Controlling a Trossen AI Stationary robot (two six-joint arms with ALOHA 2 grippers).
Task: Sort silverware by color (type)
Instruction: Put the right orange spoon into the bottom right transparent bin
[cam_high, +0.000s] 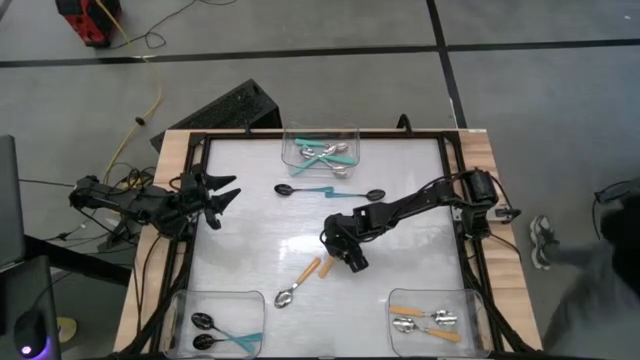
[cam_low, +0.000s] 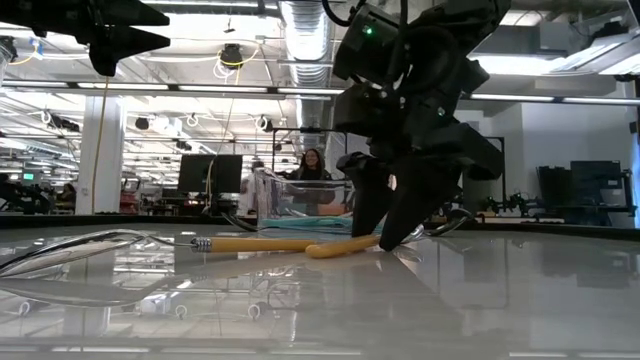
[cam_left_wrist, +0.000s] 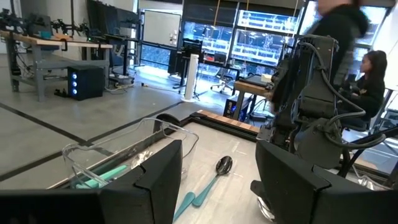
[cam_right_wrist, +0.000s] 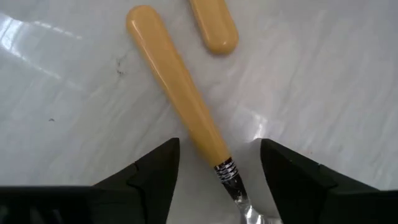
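Note:
My right gripper (cam_high: 338, 250) is open and low over two orange-handled spoons near the table's middle. In the right wrist view its fingers (cam_right_wrist: 158, 168) stand on either side of one spoon's orange handle (cam_right_wrist: 186, 106), close to the ribbed neck (cam_right_wrist: 225, 169), without visibly touching it. The second spoon's handle end (cam_right_wrist: 214, 28) lies just beyond; its silver bowl (cam_high: 284, 297) points toward the near edge. Two black-bowled teal spoons (cam_high: 305, 190) (cam_high: 358, 195) lie flat farther back. My left gripper (cam_high: 215, 195) waits open and raised at the table's left edge.
Three clear bins sit at the table's edges: far middle (cam_high: 352, 132) with silver-bowled teal spoons, near left (cam_high: 250, 298) with black-bowled teal spoons, near right (cam_high: 400, 298) with orange-handled spoons. A black frame (cam_high: 455, 170) rims the table. A person (cam_low: 312, 165) sits beyond it.

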